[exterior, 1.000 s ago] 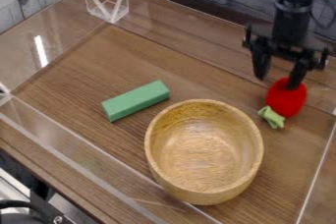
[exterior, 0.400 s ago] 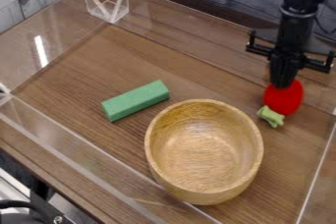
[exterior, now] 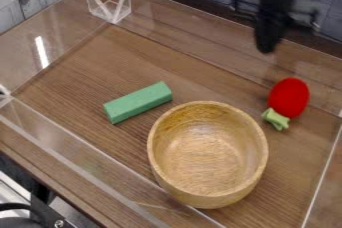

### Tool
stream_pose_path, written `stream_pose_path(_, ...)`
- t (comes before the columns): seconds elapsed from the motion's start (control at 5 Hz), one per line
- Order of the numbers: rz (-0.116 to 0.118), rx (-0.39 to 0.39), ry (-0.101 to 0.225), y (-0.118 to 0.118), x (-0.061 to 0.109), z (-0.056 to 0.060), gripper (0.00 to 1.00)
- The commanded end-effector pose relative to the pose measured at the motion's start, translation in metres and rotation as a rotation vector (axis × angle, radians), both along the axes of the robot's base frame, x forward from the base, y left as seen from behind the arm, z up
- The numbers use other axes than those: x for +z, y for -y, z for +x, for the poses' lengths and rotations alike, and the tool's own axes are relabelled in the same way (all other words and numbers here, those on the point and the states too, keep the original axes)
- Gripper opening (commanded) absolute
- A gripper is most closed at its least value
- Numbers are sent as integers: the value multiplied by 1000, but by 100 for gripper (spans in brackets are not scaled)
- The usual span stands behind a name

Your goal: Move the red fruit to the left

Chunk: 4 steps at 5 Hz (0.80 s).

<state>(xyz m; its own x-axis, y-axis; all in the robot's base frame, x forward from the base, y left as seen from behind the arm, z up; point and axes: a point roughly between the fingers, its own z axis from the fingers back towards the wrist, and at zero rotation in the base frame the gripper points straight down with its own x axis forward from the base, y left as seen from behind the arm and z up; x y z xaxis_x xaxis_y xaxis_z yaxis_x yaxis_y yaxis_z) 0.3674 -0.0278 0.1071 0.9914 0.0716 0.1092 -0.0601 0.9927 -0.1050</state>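
Observation:
The red fruit (exterior: 289,96), a small bright red strawberry with a light green cap at its lower left, lies on the wooden table at the right, beside the wooden bowl. My gripper (exterior: 271,44) hangs above and slightly left of it, blurred by motion, its fingers drawn together into one dark column. Nothing is between them, and a clear gap separates the fingertips from the fruit.
A large wooden bowl (exterior: 207,153) sits in the front centre. A flat green block (exterior: 139,102) lies to the left of it. Clear acrylic walls (exterior: 107,5) ring the wooden table (exterior: 174,57).
The gripper closed over the red fruit, then rose and shifted left without it. The fruit stays at the same spot on the table.

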Motion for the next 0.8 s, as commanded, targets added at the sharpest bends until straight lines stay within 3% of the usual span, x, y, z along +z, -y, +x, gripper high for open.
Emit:
stream_pose_path(0.0,0,-13,93,36,18,8,100)
stream_pose_path(0.2,10,-7,72,66,-2,8,100)
stream_pose_path(0.4,22,-86,56,63,-13,2,100)
stream_pose_path(0.6,32,-108,47,73,-28,8,100)
